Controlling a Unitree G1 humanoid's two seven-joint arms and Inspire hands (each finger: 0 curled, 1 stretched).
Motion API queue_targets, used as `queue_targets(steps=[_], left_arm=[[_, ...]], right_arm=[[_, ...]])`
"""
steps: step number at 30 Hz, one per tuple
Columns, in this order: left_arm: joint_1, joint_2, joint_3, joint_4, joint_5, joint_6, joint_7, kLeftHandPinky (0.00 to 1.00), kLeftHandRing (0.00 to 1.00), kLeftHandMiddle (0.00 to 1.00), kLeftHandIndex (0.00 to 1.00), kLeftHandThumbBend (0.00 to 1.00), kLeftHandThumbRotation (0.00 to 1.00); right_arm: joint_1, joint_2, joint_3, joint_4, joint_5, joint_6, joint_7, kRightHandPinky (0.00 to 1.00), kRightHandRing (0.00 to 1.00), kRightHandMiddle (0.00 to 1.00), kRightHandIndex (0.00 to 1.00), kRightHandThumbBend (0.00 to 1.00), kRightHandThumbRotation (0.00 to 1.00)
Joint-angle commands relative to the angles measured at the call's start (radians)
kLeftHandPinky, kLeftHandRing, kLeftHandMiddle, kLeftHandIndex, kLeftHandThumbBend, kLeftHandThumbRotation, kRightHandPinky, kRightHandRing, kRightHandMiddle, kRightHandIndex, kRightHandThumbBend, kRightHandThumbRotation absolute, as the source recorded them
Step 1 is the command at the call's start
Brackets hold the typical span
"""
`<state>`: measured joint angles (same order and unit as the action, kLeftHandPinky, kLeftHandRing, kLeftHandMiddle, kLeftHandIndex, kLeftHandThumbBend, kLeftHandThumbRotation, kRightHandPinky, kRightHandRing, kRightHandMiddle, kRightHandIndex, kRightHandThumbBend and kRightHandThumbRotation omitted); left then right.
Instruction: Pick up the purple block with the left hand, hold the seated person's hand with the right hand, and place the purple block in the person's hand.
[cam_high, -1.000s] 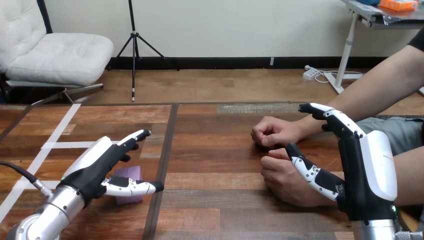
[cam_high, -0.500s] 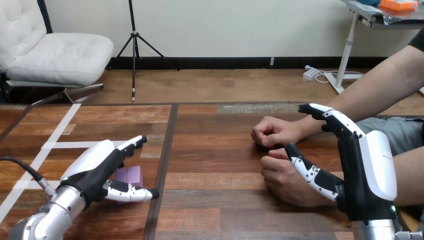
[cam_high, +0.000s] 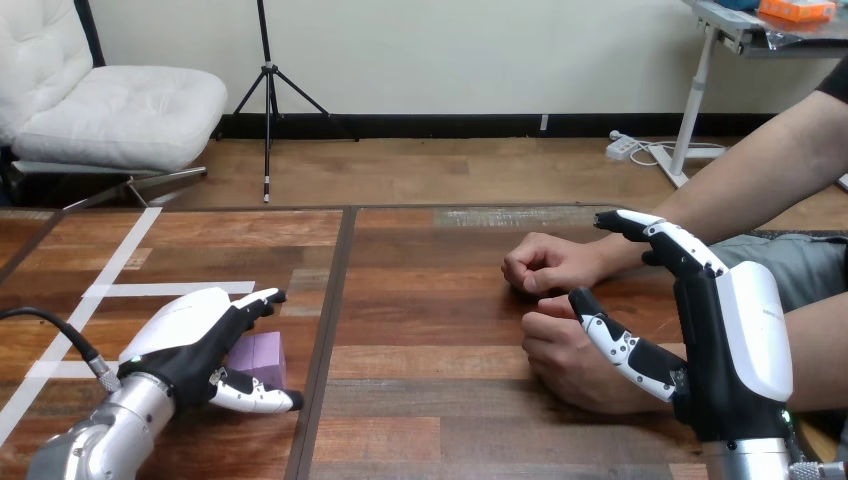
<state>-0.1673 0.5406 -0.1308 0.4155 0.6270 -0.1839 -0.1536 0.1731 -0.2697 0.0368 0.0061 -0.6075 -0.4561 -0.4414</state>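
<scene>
Status: purple block (cam_high: 263, 352) sits on the table (cam_high: 430, 250) at lower left, between the left hand (cam_high: 185, 335) fingers above it and thumb below it. That hand is spread, not clamped; can't tell if it touches. At lower right the right hand (cam_high: 735, 340) stands upright, fingers bent and apart from the thumb, thumb in front of the person's nearer fist (cam_high: 560, 365). Second fist (cam_high: 545, 265) rests just beyond.

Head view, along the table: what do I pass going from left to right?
Robot's black-and-white left hand → small purple block, partly under that hand → person's farther hand and person's nearer hand, both closed, about level sideways → robot's black-and-white right hand.
</scene>
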Motion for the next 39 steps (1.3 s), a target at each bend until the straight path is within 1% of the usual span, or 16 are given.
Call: queue_targets(steps=[1,7,14,20,26,29,34,39], left_arm=[[-0.041,0.011,-0.012,-0.062,0.028,0.027,0.046,0.77,0.85,0.88,0.91,0.74,0.19],[-0.038,0.011,-0.025,-0.064,0.046,0.049,0.065,0.8,0.86,0.89,0.91,0.75,0.16],[-0.039,0.013,-0.037,-0.049,0.071,0.051,0.098,0.84,0.88,0.9,0.92,0.76,0.14],[-0.041,0.013,-0.047,-0.039,0.082,0.06,0.119,0.84,0.88,0.9,0.91,0.77,0.1],[-0.044,0.009,-0.052,-0.03,0.086,0.071,0.133,0.78,0.85,0.88,0.88,0.78,0.06],[-0.051,0.006,-0.06,-0.021,0.094,0.087,0.139,0.72,0.81,0.85,0.85,0.79,0.02],[-0.062,-0.001,-0.074,-0.01,0.106,0.106,0.145,0.68,0.77,0.82,0.82,0.79,0.01],[-0.071,-0.004,-0.085,0.01,0.104,0.106,0.157,0.63,0.72,0.76,0.78,0.8,0.0]], right_arm=[[-0.035,-0.006,-0.015,-0.046,-0.003,-0.006,-0.003,0.67,0.75,0.75,0.72,0.46,0.18],[-0.032,-0.01,-0.016,-0.048,-0.006,-0.004,0.001,0.67,0.76,0.75,0.72,0.46,0.18],[-0.029,-0.012,-0.017,-0.052,-0.009,0.001,0.005,0.67,0.76,0.76,0.72,0.46,0.19],[-0.027,-0.012,-0.017,-0.055,-0.01,0.004,0.006,0.67,0.76,0.76,0.72,0.46,0.19],[-0.026,-0.015,-0.017,-0.055,-0.008,0.003,0.01,0.67,0.76,0.75,0.71,0.46,0.19],[-0.027,-0.016,-0.016,-0.054,-0.008,0.0,0.01,0.67,0.75,0.75,0.71,0.46,0.19],[-0.027,-0.018,-0.016,-0.052,-0.007,-0.002,0.011,0.68,0.75,0.75,0.71,0.46,0.2],[-0.027,-0.02,-0.016,-0.052,-0.006,-0.003,0.014,0.68,0.75,0.75,0.71,0.46,0.2]])
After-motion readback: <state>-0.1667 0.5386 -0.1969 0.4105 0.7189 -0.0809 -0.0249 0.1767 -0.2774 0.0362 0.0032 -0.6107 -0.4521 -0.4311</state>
